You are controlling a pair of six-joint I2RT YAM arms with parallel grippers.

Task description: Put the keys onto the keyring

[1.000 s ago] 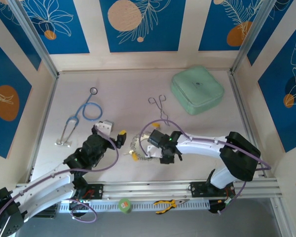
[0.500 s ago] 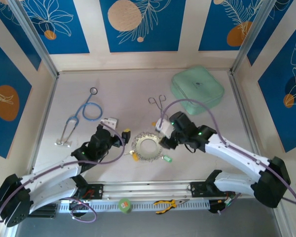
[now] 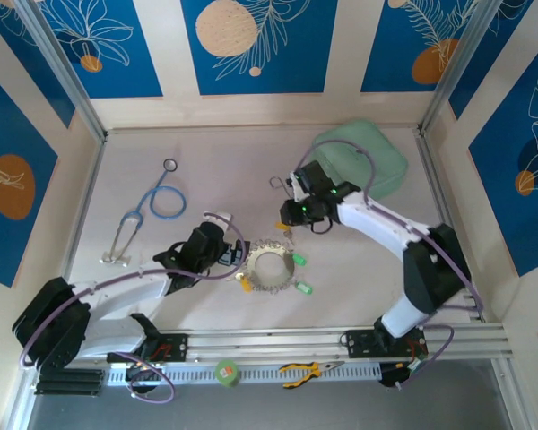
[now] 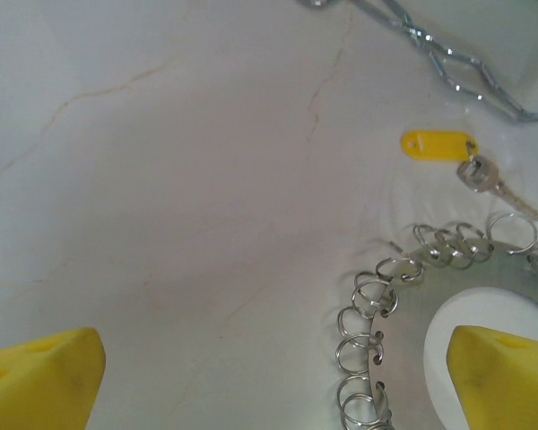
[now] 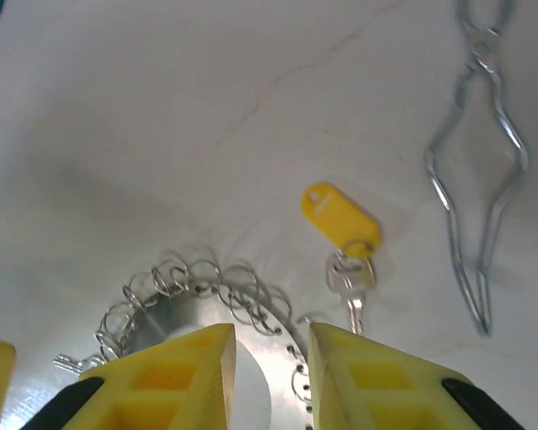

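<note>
Tabletop: pale, walled on the far, left and right sides, rail along the near edge. The widest bare stretch is far-centre, between the stethoscope on the left and the green pouch in the far right corner. There is also a free strip on the right, below the pouch.

Keyring: flat at near-centre, well away from every edge, its rim fringed with small wire loops.

Forceps: just beyond the ring, apart from it.

Left claw: at the ring's left rim, jaws spread wide and empty, with one yellow pad over the ring's hole.

Right claw: above the ring's far rim, jaws a narrow gap apart, nothing seen pinched.

Keys: a yellow-tagged key lies loose between the ring and the forceps. Two green keys sit at the ring's right side and a second yellow one at its near left; attached or not, can't tell.
</note>
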